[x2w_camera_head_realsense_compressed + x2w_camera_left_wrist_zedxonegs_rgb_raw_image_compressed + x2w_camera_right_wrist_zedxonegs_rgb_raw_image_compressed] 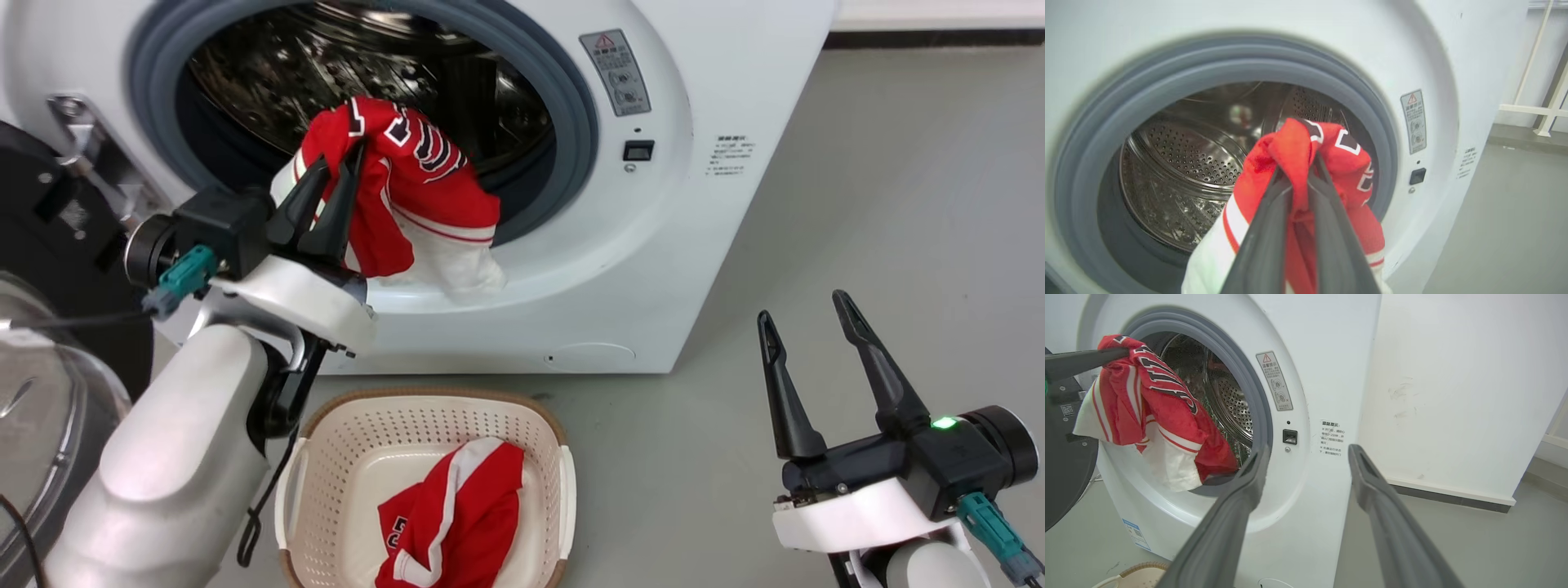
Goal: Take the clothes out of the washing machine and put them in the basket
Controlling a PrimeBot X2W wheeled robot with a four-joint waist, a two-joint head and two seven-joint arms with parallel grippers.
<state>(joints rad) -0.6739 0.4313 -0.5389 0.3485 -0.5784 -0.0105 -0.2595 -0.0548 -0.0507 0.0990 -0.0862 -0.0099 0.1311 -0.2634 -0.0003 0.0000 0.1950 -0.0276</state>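
Note:
My left gripper is shut on a red jersey with white trim and black numerals, held in front of the washing machine at its round grey door ring. The jersey bunches over the fingertips, its lower part hanging over the ring's lower lip. The jersey also shows in the right wrist view, pinched by the left fingers. Another red garment lies in the cream basket on the floor below. My right gripper stands open at the lower right, holding nothing.
The machine's glass door hangs open at the left, close behind my left forearm. Grey floor spreads to the right of the machine. A white wall with a dark skirting stands behind the machine.

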